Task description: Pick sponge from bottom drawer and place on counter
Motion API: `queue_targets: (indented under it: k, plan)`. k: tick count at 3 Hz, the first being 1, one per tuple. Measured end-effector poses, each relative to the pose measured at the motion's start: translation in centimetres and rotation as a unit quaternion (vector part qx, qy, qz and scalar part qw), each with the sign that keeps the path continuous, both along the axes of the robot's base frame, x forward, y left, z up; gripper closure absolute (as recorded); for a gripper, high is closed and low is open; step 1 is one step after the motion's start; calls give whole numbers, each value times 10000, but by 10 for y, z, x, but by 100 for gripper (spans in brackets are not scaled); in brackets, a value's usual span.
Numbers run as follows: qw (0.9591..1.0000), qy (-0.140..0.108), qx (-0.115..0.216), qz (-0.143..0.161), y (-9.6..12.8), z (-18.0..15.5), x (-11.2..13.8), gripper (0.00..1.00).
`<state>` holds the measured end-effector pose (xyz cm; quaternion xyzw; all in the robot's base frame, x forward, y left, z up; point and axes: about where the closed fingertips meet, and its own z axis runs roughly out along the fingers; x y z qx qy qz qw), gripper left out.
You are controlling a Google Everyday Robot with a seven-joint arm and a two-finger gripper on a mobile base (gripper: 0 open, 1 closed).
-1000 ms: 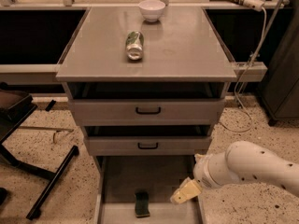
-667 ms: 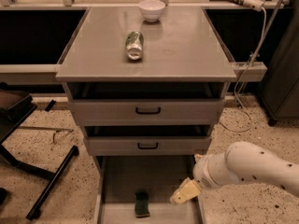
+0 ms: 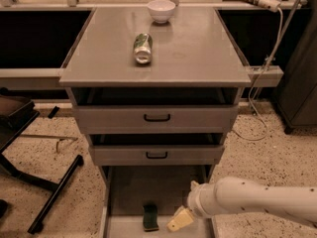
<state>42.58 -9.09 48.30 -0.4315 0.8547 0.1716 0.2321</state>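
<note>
1. Sponge [image 3: 150,217] lies on the bottom drawer [image 3: 133,192] floor, bottom centre of frame, not picked up yet.
2. Gripper [image 3: 180,218] hovers just right of it, not touching. Can't tell if it's released or clenched.
3. Grab, lift and the counter [image 3: 198,48] drop-off are all left to do.

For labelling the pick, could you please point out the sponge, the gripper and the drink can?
sponge [image 3: 150,217], camera view, centre of its dark green top.
gripper [image 3: 179,219], camera view, pale yellow tip, right of the sponge over the bottom drawer [image 3: 148,187].
drink can [image 3: 142,47], camera view, middle of its side, lying on the counter [image 3: 198,48].
</note>
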Motion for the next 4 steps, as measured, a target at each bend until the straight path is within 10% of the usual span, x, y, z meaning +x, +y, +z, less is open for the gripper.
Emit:
queue_targets:
  k: [1,4]
  plan:
    - [9996,221,20,-200,20,-54,-12,0]
    - [9994,-59,-16,-340,26,-68,5,0]
